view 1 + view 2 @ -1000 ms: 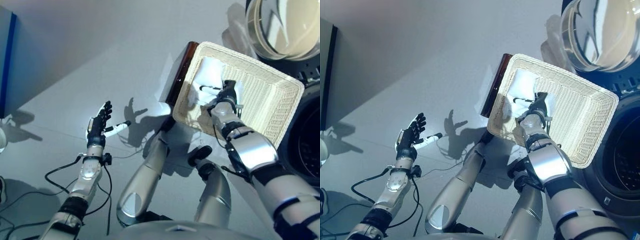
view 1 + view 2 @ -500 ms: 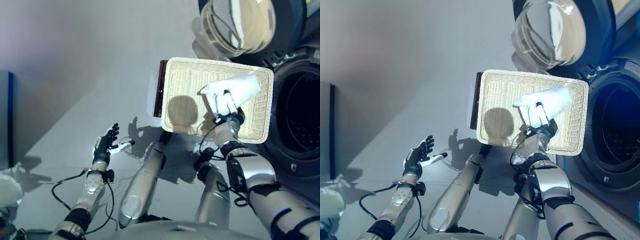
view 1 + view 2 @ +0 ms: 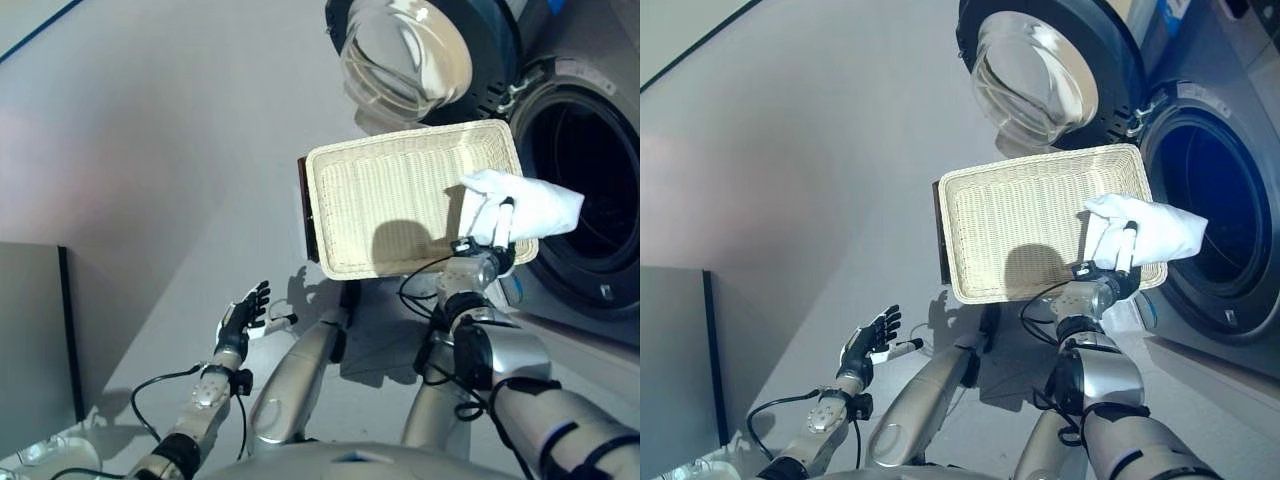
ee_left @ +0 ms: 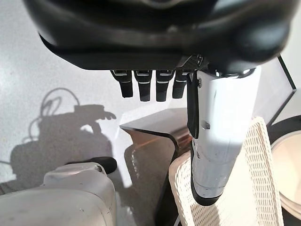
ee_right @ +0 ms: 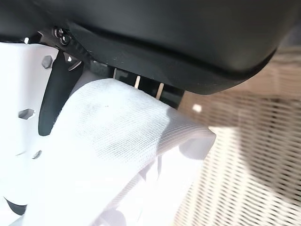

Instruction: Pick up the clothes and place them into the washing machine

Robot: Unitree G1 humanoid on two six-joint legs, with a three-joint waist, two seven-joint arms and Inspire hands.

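The right hand (image 3: 478, 262) is raised over the near right edge of the basket (image 3: 400, 200), its fingers curled round a white cloth (image 3: 525, 205). The right wrist view shows the cloth (image 5: 108, 155) bunched against the palm, with the thumb alongside it. The cloth hangs from the hand out past the basket's right rim, towards the washer (image 3: 1210, 200), whose dark round opening lies just right of the basket. The cloth is not yet inside the drum.

The basket is pale woven wicker, rectangular, and no other clothes show in it. It rests on a dark brown stand (image 3: 305, 215) that shows along its left edge. The washer's door (image 3: 405, 55) stands swung open at the far side, above the basket, its glass bowl facing the camera.

The left hand (image 3: 240, 318) is low on the left over the grey floor (image 3: 150, 150), well apart from the basket, its fingers straight and spread, holding nothing. A dark panel (image 3: 35, 340) stands at the near left.
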